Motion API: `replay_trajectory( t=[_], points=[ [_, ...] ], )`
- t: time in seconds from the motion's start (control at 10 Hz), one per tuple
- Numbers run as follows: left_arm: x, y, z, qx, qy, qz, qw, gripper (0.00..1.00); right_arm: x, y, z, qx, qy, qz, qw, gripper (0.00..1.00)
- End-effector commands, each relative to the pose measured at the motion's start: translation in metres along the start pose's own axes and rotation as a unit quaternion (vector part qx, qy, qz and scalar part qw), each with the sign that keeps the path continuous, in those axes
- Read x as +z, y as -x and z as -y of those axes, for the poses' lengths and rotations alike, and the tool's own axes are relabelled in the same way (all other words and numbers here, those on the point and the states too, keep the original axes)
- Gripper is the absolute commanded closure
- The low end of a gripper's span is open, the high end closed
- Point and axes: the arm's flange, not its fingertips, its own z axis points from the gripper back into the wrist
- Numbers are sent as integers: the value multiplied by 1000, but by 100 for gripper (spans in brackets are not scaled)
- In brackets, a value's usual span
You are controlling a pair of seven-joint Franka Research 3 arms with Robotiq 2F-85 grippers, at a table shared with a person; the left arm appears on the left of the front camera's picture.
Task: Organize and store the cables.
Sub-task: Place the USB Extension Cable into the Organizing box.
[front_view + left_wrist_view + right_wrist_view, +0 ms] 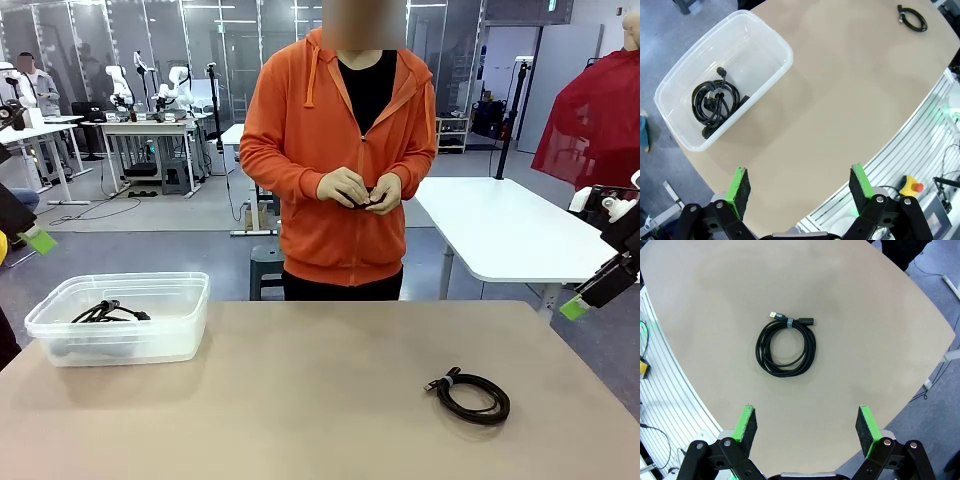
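The tan counter [320, 410] is carrying everything. A person [340, 130] in an orange hoodie is standing at its far side, with hands [342, 186] pinching something small and dark at the waist. A clear plastic bin [150, 345] is sitting near the counter's left edge. The left tool [799, 169] is hovering high over that side, jaws standing wide and gripping nothing. The right tool [806, 408] is hanging over the right side, equally wide and empty. One coiled black cable [715, 102] is lying inside the bin. A second coiled cable [786, 347] is lying flat on the bare counter toward the right, ahead of the right tool and well apart from the bin.
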Motion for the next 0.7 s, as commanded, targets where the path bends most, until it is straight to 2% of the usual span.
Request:
replay_trajectory(
  t=[0.0, 0.1, 0.2, 0.3, 0.5, 0.6],
  points=[
    [1, -1, 2, 7, -10, 1, 1000, 0, -7, -11, -6, 120, -14, -21, 992, 0],
    [1, -1, 2, 7, -10, 1, 1000, 0, -12, -24, -8, 229, 18, -58, 972, 0],
    [1, -1, 2, 7, -10, 1, 1000, 0, -13, -43, -9, 228, 29, -69, 971, 0],
    [1, -1, 2, 7, -10, 1, 1000, 0, -19, -57, -9, 260, 22, -72, 963, 0],
    [1, -1, 2, 7, -10, 1, 1000, 0, -42, -88, -11, 253, 15, -105, 962, 0],
    [1, -1, 2, 7, -10, 1, 1000, 0, -56, -101, -16, 269, 12, -129, 954, 0]
  ],
)
